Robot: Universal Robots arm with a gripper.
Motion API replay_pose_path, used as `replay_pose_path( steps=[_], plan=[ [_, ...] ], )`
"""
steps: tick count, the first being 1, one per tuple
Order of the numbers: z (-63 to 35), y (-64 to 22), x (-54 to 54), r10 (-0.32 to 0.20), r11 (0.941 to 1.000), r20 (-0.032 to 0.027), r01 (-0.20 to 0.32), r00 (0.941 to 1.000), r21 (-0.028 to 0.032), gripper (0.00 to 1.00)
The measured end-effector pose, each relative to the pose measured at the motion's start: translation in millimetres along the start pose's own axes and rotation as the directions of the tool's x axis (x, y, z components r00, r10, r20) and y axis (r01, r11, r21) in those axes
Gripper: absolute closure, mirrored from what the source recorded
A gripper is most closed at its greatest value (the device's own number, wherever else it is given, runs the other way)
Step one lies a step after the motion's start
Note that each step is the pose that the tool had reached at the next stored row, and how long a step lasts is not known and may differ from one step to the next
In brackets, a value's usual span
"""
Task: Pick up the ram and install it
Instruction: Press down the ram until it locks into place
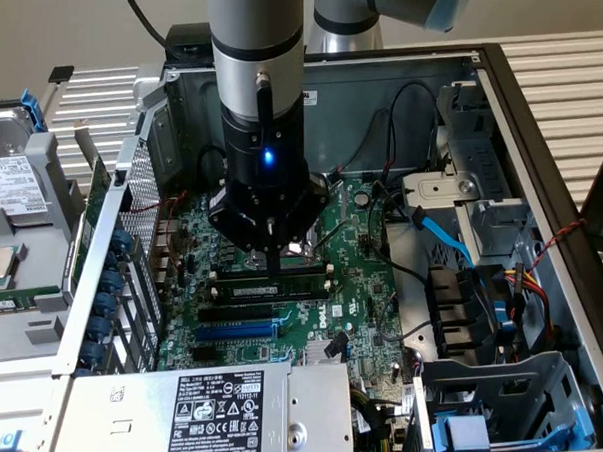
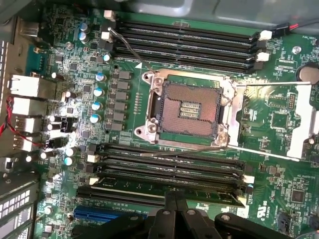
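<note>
Currently: ram (image 2: 164,193) under gripper (image 2: 173,211), inside open computer case (image 1: 545,157).
Landmark: CPU socket (image 2: 188,107). Left to right in the wrist view: rear ports (image 2: 22,107); capacitor column (image 2: 97,97); socket, with bare memory slots (image 2: 184,40) on its far side and more slots on its near side. Ram: long, thin, dark green stick lying along the outermost near-side slot, beside the blue expansion slot (image 2: 107,214). Gripper fingers closed together directly over the ram; actual contact cannot be told.
</note>
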State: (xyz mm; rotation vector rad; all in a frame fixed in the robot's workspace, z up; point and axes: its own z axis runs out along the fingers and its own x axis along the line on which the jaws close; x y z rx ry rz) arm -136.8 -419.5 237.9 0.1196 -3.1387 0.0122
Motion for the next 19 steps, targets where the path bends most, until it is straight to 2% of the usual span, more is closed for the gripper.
replay_pose_path(
  steps=[6,13,19],
  plan=[
    [-2.7,0.0,0.0,0.057,0.9983,-0.0005,-0.057,0.9983,0.0006,0.89],
    [-4.0,0.0,0.0,0.133,0.9912,-0.0011,-0.133,0.9912,0.0006,0.89],
    [-4.0,0.0,0.0,0.135,0.9908,-0.0011,-0.135,0.9908,0.0006,0.89]
  ],
)
